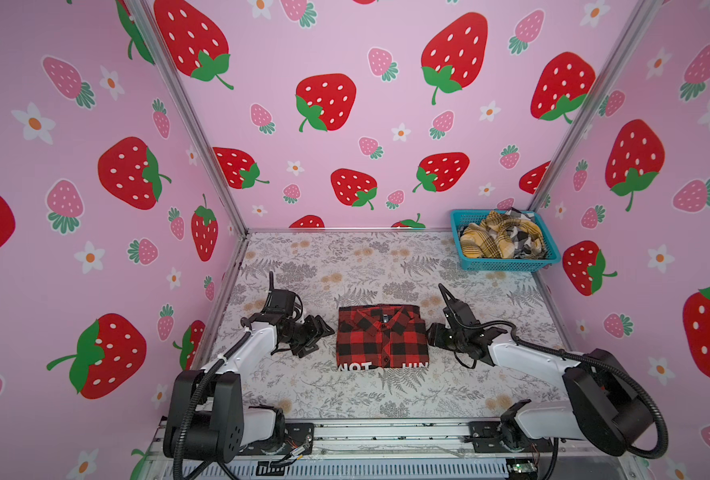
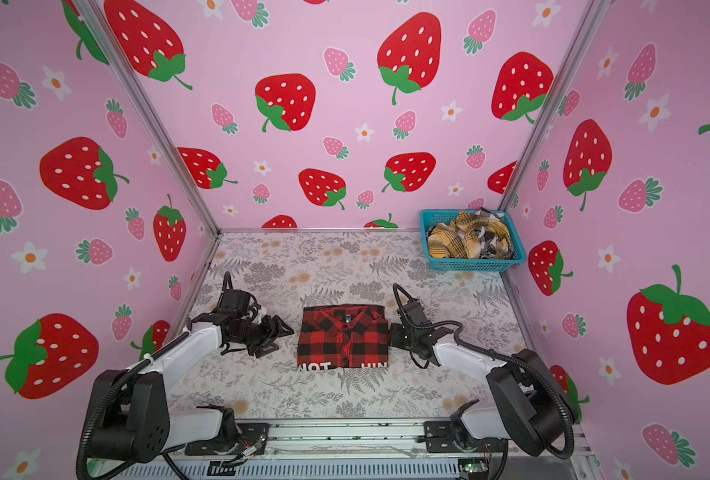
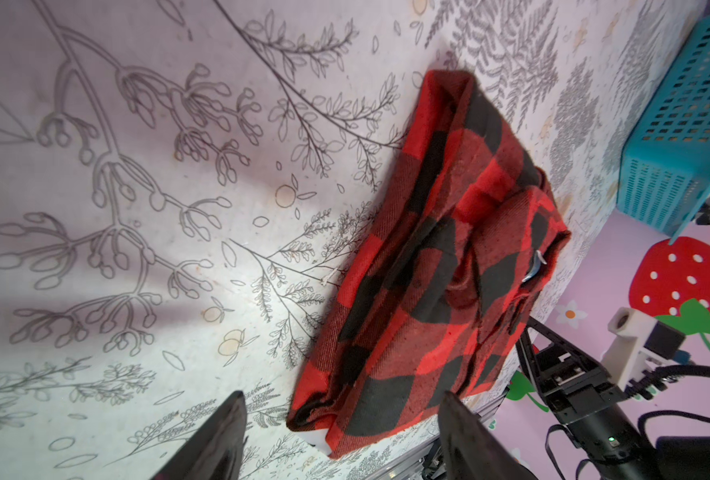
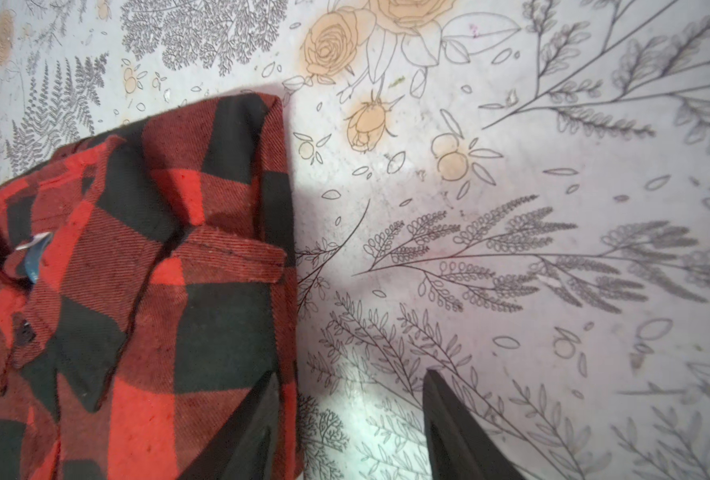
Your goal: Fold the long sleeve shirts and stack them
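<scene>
A red-and-black shirt (image 1: 382, 336) (image 2: 342, 336) lies folded in a neat rectangle mid-table, collar toward the back, white lettering along its front edge. My left gripper (image 1: 324, 332) (image 2: 283, 334) hovers just off its left edge, open; in the left wrist view the gripper (image 3: 345, 415) has the shirt (image 3: 449, 257) just ahead of its spread fingers. My right gripper (image 1: 432, 332) (image 4: 351, 386) is open at the right edge of the shirt (image 4: 137, 291), one finger (image 4: 253, 428) over the cloth's border, the other over bare table. Mustard-yellow plaid shirt (image 1: 486, 241) and black-white plaid shirt (image 1: 526, 239) lie crumpled.
A teal mesh basket (image 1: 507, 264) (image 2: 474, 264) (image 3: 686, 124) at the back right corner holds the two crumpled shirts. Strawberry-print walls close in the floral table (image 1: 345, 270) on three sides. The arm bases sit on a metal rail (image 1: 386, 432) at the front.
</scene>
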